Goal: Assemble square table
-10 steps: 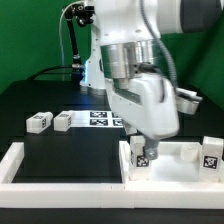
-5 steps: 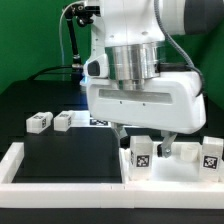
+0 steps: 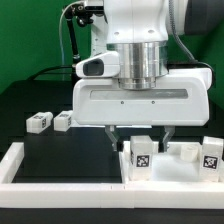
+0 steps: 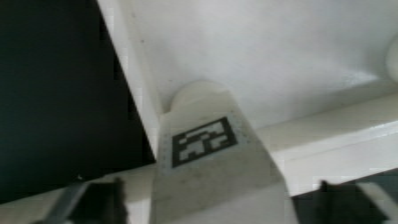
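The white square panel [image 3: 176, 169] lies at the exterior view's lower right, and it fills the wrist view as a pale surface [image 4: 267, 60]. A tagged white leg block [image 3: 143, 153] stands at its left corner and shows in the wrist view [image 4: 206, 140]. My gripper [image 3: 139, 138] is open, with one finger on each side of this leg and a gap at each side [image 4: 222, 208]. Another tagged leg block [image 3: 210, 152] stands at the panel's right. Two more leg blocks [image 3: 38, 122] [image 3: 63, 120] lie on the black surface at the left.
Long white bars [image 3: 55, 186] frame the black work surface along its front and left [image 3: 18, 158]. The arm's wide hand [image 3: 140, 100] hides the middle of the table behind it. Black cables [image 3: 70, 40] hang at the back.
The hand has turned so that its broad face is toward the exterior camera. The fingers now stand on either side of the left leg block instead of in front of and behind it.
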Available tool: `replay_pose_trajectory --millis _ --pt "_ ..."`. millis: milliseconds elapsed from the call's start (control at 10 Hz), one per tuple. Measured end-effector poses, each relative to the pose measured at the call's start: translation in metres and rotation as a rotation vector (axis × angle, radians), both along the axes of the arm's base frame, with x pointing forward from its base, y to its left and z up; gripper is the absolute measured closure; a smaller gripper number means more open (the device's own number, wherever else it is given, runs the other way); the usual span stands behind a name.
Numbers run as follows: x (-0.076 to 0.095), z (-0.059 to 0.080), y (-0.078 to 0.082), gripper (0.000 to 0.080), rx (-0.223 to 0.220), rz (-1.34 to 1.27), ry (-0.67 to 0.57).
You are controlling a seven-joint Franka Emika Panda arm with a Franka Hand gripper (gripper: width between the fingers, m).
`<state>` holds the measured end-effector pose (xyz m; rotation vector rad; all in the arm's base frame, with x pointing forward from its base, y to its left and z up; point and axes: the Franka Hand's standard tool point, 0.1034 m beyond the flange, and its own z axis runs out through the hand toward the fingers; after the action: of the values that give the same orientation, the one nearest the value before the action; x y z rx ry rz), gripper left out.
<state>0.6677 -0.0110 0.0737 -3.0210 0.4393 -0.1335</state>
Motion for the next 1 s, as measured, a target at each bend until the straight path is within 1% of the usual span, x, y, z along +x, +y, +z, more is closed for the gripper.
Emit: replay_pose_trajectory --millis 100,200,500,700,900,1000 --pt "0.0000 -0.0001 0.0001 0.0373 0.003 -0.021 0.001" --pt "0.0001 0.0000 -0.0009 0.0511 0.008 -0.090 0.006" --pt "-0.0001 0.0000 -0.0015 0.0511 0.031 -0.319 0.024" --pt "-0.0014 0.0018 -0.0018 0.0511 0.066 -0.699 0.070" --pt "0.0001 0.0024 0.0018 0.0511 0.118 -1.108 0.146" --pt "-0.0004 0.0007 0.0004 0.0511 0.145 -1.206 0.155"
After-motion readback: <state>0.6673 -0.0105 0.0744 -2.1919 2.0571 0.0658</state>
